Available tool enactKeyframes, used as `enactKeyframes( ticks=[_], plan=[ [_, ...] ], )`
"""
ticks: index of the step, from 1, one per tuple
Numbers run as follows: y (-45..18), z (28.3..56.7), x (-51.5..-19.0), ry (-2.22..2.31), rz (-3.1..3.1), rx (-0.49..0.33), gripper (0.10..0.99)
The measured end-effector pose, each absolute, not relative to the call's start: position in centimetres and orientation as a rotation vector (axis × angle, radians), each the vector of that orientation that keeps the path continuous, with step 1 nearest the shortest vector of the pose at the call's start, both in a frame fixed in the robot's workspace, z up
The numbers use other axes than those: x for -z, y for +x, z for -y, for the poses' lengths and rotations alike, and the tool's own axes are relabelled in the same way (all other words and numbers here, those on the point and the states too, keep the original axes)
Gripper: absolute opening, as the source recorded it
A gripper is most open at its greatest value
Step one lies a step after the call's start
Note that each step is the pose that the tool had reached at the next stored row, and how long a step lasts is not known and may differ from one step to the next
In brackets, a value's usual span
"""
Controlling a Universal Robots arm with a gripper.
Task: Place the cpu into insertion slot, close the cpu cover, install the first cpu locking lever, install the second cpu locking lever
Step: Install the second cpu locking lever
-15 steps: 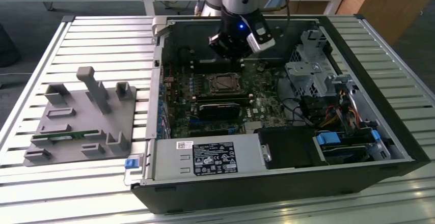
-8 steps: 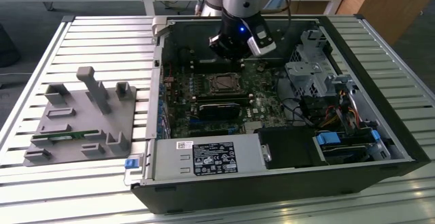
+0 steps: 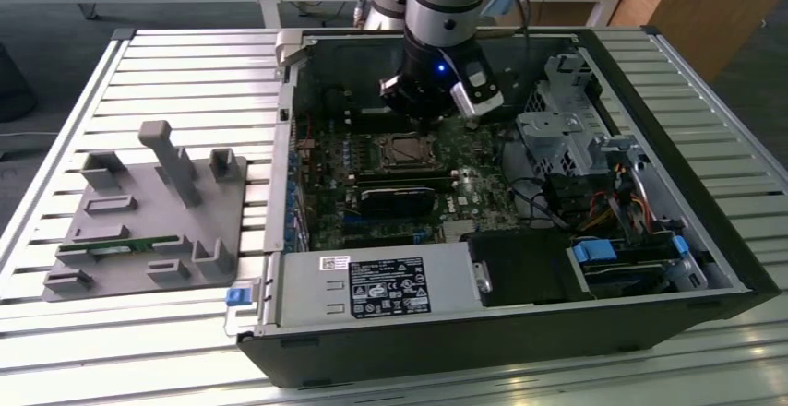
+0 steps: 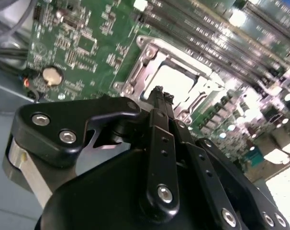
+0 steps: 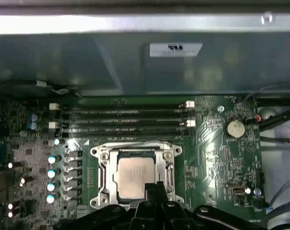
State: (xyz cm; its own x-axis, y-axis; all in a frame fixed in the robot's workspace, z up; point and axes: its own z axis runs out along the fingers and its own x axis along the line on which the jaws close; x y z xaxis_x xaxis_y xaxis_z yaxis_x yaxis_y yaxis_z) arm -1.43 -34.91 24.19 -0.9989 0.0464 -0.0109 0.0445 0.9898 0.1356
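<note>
The cpu (image 5: 137, 178) already sits in the slot (image 5: 103, 181), its pale metal top showing through the window of the cover (image 5: 135, 152), which looks laid flat over it. That socket lies near the middle of the green board (image 5: 221, 158), just below the row of long memory slots (image 5: 121, 122), inside the open case (image 3: 518, 332) on the slatted desk (image 3: 185, 83).

The arm (image 3: 444, 0) comes down nearly upright from the case's far edge, wrist bent slightly so the claw (image 4: 158, 93) points into the socket area. In both wrist views its tips hang at the socket's near rim, close above or against the frame; I can't say whether they touch. The fingers (image 4: 157, 103) look pressed together into one narrow point with nothing pinched between them.

What worries me from here is the small margin. The tips are right beside the chip and the thin frame, so a push that lands a little off could skid across the metal and scrape the chip's top or dig into the board beside it. If it is after a locking lever, I'd guess a lever that slips off the tips would spring back, and a cover not fully seated would leave the chip loose under it. I can't make out either lever clearly enough to say whether one is hooked.

Off at the desk's left edge in the exterior view stands a grey fixture (image 3: 148, 212), well apart from the work.
</note>
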Motion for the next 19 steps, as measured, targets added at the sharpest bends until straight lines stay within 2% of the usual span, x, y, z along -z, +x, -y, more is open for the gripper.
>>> enactKeyframes(
  ticks=[19],
  plan=[
    [-2.1, 38.0, -22.9, 0.072, -3.127, -0.209, 0.106]
  ],
)
